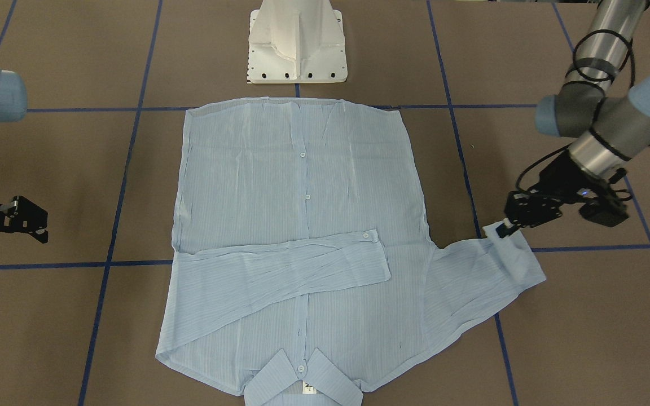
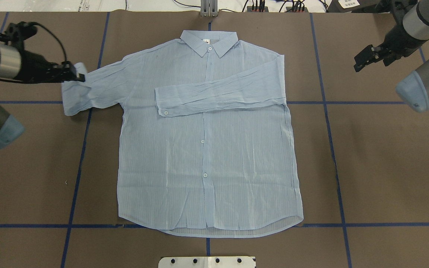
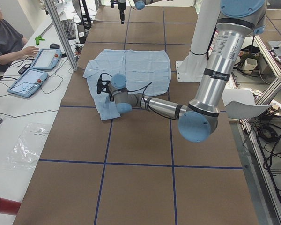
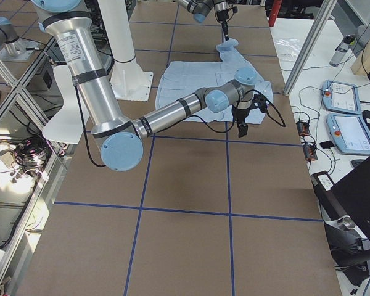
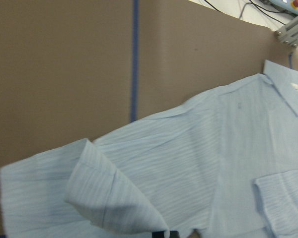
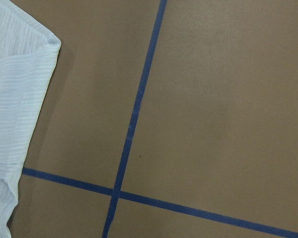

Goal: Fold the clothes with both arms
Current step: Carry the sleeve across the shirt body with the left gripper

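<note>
White base (image 2: pixel 207 261) sits at the near edge of the desk (image 2: pixel 385 167), which has a brown top and a blue tape grid (image 2: pixel 343 186). The shirt (image 2: pixel 207 160) lies flat just beyond the base, front up and buttoned, with the hem (image 2: pixel 210 230) nearest the robot. Two buttons (image 2: pixel 202 141) show on the placket below the sleeves. The right sleeve (image 2: pixel 222 95) is folded across the chest and rests on the body, its end toward the robot's left. The left sleeve (image 2: pixel 102 87) sticks out sideways onto bare desk, wrinkled, with its cuff (image 2: pixel 71 100) partly turned up. The left gripper (image 2: pixel 79 77) is pinched closed on a corner of that cuff, low over the desk. The left wrist view shows the cuff flap doubled over, with a black fingertip (image 5: pixel 161 233) at the bottom edge. The right gripper (image 1: pixel 45 226) hangs over bare desk on the robot's right, well apart from the shirt, jaws parted and holding nothing. Its wrist view shows desk, tape and a shirt edge. The collar (image 2: pixel 209 44) with its white label (image 2: pixel 207 40) is at the far side, near the desk's far edge, and cables (image 2: pixel 274 5) lie beyond. In the left side view a person (image 3: pixel 4 40) sits at a side bench with tablets (image 3: pixel 44 58).
</note>
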`<move>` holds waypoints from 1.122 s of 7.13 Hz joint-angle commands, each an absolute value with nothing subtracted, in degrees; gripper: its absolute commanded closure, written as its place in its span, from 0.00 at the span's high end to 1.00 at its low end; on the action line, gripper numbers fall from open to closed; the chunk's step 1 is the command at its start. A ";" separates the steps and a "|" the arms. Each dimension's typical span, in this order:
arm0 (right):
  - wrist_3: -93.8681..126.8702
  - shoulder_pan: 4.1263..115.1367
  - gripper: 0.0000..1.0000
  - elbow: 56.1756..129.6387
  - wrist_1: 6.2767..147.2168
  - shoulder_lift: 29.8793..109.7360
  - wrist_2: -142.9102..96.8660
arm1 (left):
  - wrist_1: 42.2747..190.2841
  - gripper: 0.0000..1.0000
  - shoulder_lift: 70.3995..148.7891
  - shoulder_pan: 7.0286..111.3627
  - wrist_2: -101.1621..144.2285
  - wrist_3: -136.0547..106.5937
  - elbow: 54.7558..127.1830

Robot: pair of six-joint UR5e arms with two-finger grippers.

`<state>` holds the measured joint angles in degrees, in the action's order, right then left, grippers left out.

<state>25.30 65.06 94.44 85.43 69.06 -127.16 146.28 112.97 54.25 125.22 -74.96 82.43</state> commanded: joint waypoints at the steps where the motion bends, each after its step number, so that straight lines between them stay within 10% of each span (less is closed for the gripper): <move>1: 25.31 65.04 1.00 94.40 85.34 69.08 -127.09 | 135.89 0.00 125.66 48.61 125.07 -83.55 82.00; 8: 25.49 65.13 1.00 94.57 85.43 69.34 -127.18 | 135.88 0.00 142.02 35.18 112.86 -92.29 70.15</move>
